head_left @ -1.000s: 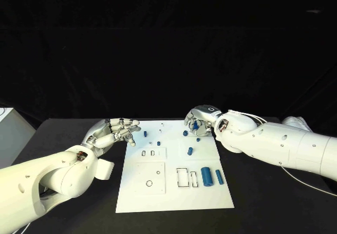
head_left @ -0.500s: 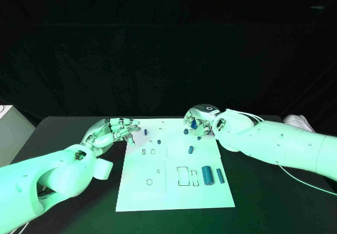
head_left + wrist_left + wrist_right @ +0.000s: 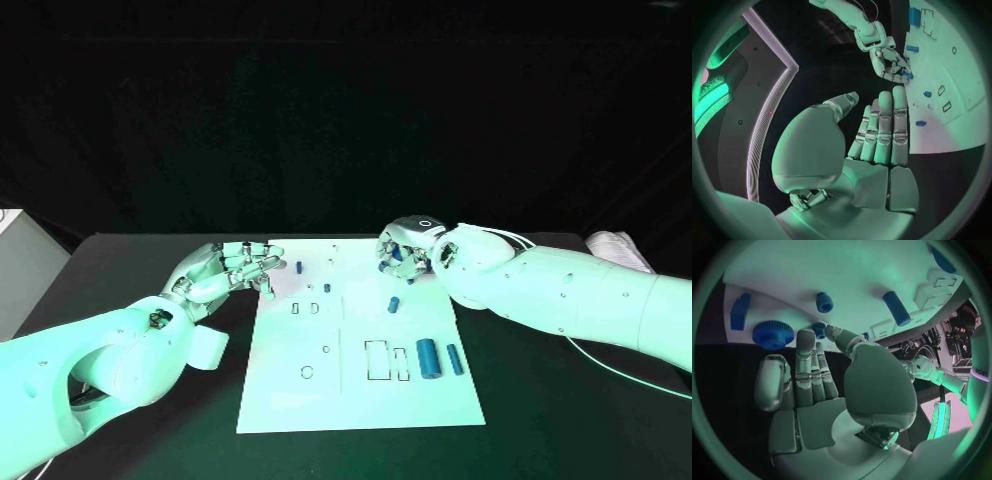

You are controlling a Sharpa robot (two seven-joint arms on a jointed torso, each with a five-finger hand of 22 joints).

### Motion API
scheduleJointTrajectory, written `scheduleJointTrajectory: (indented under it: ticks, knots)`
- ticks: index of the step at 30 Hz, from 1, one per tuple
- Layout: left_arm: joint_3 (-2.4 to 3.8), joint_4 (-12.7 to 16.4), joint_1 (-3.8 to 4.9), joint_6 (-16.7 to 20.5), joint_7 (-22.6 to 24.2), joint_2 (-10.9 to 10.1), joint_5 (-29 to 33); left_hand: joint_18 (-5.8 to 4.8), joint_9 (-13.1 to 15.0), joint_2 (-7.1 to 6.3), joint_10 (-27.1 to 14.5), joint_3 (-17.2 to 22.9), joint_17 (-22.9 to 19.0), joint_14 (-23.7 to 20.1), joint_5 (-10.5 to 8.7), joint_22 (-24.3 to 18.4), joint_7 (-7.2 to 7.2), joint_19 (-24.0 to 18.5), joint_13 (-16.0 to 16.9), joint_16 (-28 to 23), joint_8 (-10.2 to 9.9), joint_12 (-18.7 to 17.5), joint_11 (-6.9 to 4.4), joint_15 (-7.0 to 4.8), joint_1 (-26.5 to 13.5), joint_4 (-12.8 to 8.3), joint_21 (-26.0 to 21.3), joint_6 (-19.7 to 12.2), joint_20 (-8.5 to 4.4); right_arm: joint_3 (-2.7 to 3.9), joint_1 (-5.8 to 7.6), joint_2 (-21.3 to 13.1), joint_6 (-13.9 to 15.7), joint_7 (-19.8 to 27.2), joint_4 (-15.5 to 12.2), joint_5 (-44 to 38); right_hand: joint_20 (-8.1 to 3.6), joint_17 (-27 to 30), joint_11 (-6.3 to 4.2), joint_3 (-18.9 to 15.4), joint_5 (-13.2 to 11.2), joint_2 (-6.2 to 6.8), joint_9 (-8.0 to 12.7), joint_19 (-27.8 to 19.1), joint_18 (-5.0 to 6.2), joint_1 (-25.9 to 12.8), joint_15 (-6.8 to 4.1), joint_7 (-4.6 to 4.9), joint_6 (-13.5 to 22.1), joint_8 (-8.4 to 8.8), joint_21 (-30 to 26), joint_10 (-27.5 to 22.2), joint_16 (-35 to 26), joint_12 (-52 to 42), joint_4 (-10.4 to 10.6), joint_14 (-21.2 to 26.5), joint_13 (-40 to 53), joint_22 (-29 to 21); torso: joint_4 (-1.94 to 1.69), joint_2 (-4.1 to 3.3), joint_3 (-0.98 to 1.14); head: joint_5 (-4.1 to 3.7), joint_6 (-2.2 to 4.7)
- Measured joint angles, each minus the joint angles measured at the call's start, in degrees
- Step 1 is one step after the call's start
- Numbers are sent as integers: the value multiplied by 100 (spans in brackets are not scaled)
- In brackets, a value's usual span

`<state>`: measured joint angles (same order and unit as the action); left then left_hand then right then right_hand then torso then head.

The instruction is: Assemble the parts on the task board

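While both hands are at the far end of the task board (image 3: 289, 400), most of the job is looking undone. The board is lying in the middle of the black table (image 3: 548, 400).

Done, as a judgement: a few short blue pegs (image 3: 326, 289) are standing upright in the far half of the board, so some seating seems complete.

Left: a large blue cylinder (image 3: 426, 358) and a slimmer blue pin (image 3: 453, 359) are lying flat side by side at the near right of the board, just beside two empty rectangular slots (image 3: 375, 361). Another blue pin (image 3: 392, 304) is lying loose mid-board. An oval hole (image 3: 307, 373) and two small slots (image 3: 303, 309) are sitting unfilled on the left half.

Right hand (image 3: 405, 252): down at the far right corner of the board, fingers curled down around a small blue part (image 3: 387, 263); I cannot tell whether it is gripping or only touching it. In the right wrist view a blue gear (image 3: 773, 334) is sitting close to the fingertips (image 3: 804, 336).

Left hand (image 3: 235, 268): holding nothing, fingers straight and side by side in the left wrist view, waiting at the far left edge of the board.

Writing, brands, labels: nothing readable anywhere.
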<state>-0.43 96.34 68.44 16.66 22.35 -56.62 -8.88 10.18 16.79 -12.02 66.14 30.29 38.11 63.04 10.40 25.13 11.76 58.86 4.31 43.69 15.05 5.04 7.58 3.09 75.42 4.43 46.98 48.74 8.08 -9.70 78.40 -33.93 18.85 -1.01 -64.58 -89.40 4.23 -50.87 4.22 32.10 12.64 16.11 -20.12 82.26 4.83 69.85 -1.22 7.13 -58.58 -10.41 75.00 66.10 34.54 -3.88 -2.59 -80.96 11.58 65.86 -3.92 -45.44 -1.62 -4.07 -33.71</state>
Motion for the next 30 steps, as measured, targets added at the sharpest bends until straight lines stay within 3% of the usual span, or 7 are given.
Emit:
scheduleJointTrajectory:
  ticks: [13,18,22,30]
  knots:
    - [0,2,3,-4,-18,-7,0,0,0,22,0,0,0,0,0,-1,0,0,0,0,0,-21,0,0,-22,0,0,0,0,5,9,4,-4,-37,52,-11,41,2,20,23,36,-128,-43,0,1,66,20,45,-58,-22,0,-19,-22,-7,22,21,1,38,-15,-83,-13,-20,-7]
    - [0,-5,4,-6,-24,-6,0,0,5,22,-20,0,-7,0,0,-1,0,0,0,-23,0,-21,21,0,-22,0,0,0,0,5,12,3,4,-37,13,-11,58,-6,-26,115,104,-199,-80,17,0,137,40,7,-158,-49,26,77,-22,-92,47,0,17,130,-12,-90,-11,-17,-13]
    - [0,-10,5,-9,-31,-6,0,0,5,22,-20,0,-7,0,0,-1,0,0,0,-23,0,-21,21,0,-22,0,0,1,0,11,19,-5,27,-37,-23,-2,24,-86,-73,266,61,-334,-140,59,1,210,-2,-38,-313,-136,100,269,84,-180,41,-42,64,229,-13,-98,-9,-24,-13]
    - [0,-26,5,-20,-58,-12,1,0,4,22,-33,16,-12,0,0,-5,21,0,0,-23,0,-21,8,0,-22,16,0,-21,0,11,19,-41,149,-33,-132,43,19,-156,-105,302,-11,-354,-216,64,1,200,-22,-60,-348,-177,128,353,179,-210,46,-62,100,287,-13,-109,-7,-12,25]
